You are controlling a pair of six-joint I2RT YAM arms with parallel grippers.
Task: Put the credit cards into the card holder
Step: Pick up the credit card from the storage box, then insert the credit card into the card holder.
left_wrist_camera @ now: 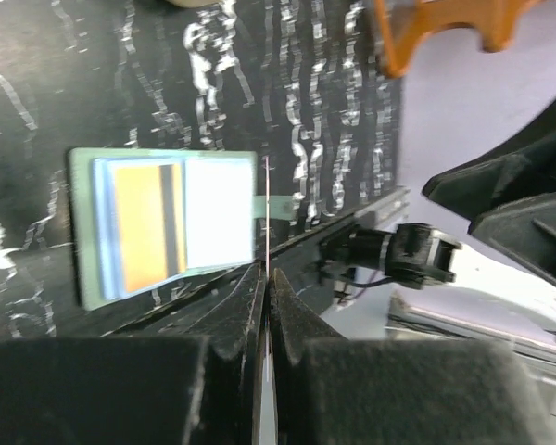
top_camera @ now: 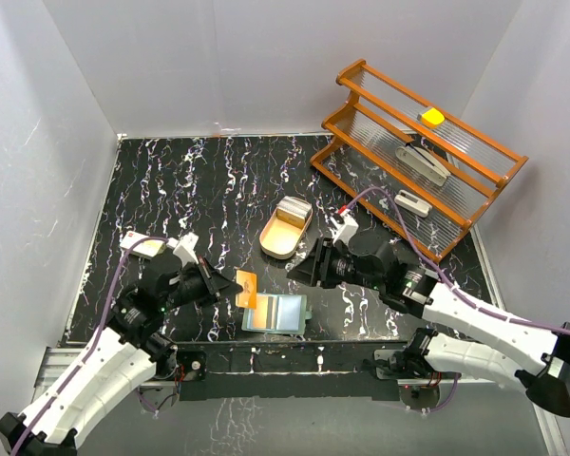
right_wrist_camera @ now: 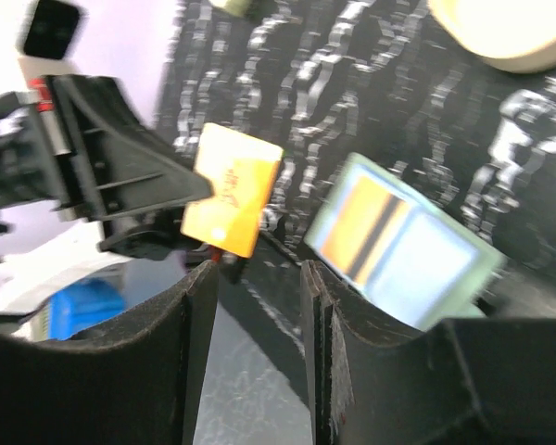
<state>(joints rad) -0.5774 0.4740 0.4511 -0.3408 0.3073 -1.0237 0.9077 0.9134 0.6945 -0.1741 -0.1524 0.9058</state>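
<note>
The teal-green card holder (top_camera: 277,313) lies open near the table's front edge. It also shows in the left wrist view (left_wrist_camera: 83,278) and the right wrist view (right_wrist_camera: 403,246). An orange card with a dark stripe (left_wrist_camera: 144,227) sits in its pale blue pocket. My left gripper (top_camera: 232,286) is shut on another orange-tan credit card (top_camera: 248,288), held just above the holder's left end. That card is edge-on in the left wrist view (left_wrist_camera: 267,199) and face-on in the right wrist view (right_wrist_camera: 232,190). My right gripper (top_camera: 299,270) is open and empty, just right of and behind the holder.
An oval tan wooden tray (top_camera: 285,231) lies behind the holder, with a pale stack at its far end. An orange wooden rack (top_camera: 418,152) holding small items stands at the back right. The black metal front rail (top_camera: 285,359) runs just below the holder.
</note>
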